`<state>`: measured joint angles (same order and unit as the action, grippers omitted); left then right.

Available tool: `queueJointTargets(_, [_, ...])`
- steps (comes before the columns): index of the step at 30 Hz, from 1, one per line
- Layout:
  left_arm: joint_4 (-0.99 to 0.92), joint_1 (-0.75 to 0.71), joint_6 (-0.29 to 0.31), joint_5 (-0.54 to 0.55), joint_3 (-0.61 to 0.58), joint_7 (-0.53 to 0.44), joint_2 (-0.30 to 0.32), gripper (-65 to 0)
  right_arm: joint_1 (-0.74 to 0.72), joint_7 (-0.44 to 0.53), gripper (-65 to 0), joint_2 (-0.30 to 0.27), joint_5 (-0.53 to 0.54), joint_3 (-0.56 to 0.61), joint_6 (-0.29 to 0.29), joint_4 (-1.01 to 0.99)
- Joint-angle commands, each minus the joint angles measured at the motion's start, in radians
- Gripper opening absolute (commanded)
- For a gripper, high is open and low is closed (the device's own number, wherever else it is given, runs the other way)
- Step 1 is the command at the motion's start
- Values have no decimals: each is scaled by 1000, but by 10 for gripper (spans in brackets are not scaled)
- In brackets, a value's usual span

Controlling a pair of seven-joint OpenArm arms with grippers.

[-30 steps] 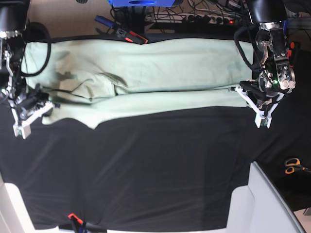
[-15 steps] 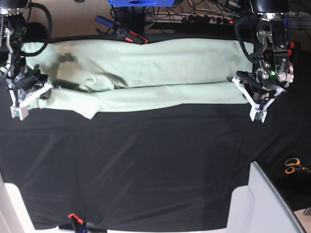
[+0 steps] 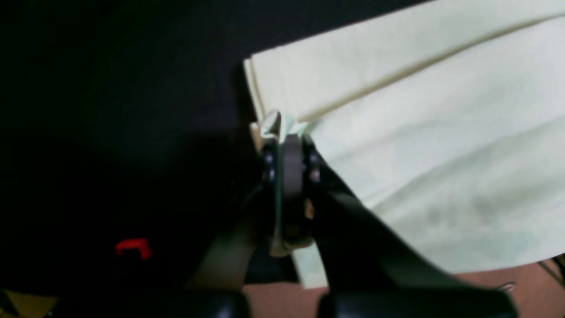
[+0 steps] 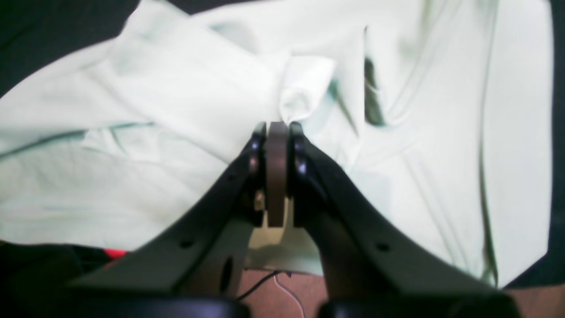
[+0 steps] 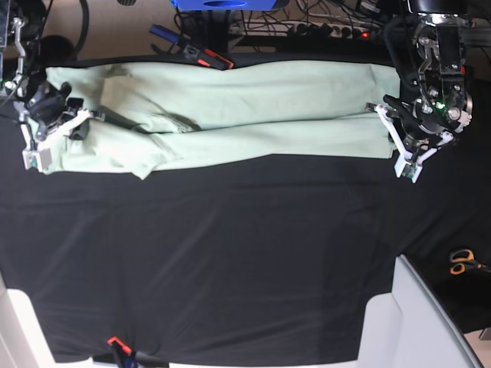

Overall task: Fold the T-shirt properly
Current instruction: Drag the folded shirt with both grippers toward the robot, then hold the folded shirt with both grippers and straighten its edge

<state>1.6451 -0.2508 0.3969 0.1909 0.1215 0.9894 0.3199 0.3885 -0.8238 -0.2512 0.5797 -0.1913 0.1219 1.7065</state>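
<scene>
The pale mint-green T-shirt (image 5: 253, 107) lies as a long band across the far part of the black table cloth (image 5: 230, 253). At the right of the base view, my left gripper (image 5: 377, 109) is shut on the shirt's corner. In the left wrist view the left gripper (image 3: 289, 139) pinches a small bunch of the layered edge (image 3: 270, 121). At the left of the base view, my right gripper (image 5: 90, 117) is shut on crumpled cloth near the sleeve. The right wrist view shows the right gripper (image 4: 278, 128) closed on a raised fold of the T-shirt (image 4: 304, 99).
Orange-handled scissors (image 5: 461, 261) lie at the right, off the cloth. A red-and-black clamp (image 5: 205, 57) sits at the far table edge, with a power strip and cables (image 5: 330, 29) behind it. A white surface (image 5: 418, 322) stands at the near right, and a red clip (image 5: 115, 342) at the near edge.
Both grippers have moved toward the far edge, carrying the shirt's near edge with them. The visible band of shirt is narrower and sits farther back.
</scene>
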Motion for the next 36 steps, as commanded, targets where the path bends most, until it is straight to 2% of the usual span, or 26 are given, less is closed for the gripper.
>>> queueJointTargets(1, [17, -2, -3, -9, 4, -4, 15, -650, -3, 17, -650, -18, 7, -7, 2, 22])
queueJointTargets(9, [13, -3, -2, -9, 2, -8, 41, -650, 19, 17, -650, -21, 4, -7, 2, 22])
queueJointTargets(18, [13, -2, -2, -11, 0, -8, 43, -650, 14, 22, -650, -27, 0, -7, 2, 19])
queueJointTargets(23, [13, -8, -3, -11, 0, -7, 43, -650, 17, 48, -650, -18, -83, -50, 3, 17])
queueJointTargets(28, [11, -9, -3, -11, -1, -4, 43, -650, 22, 47, -650, -18, -88, -52, 3, 17])
queueJointTargets(33, [11, -9, -8, -11, -7, -4, 43, -650, 31, 47, -650, 23, -89, -55, 3, 16])
queueJointTargets(36, [11, -9, -10, -11, -56, -4, 60, -650, 33, 47, -650, 26, -88, -52, 3, 16])
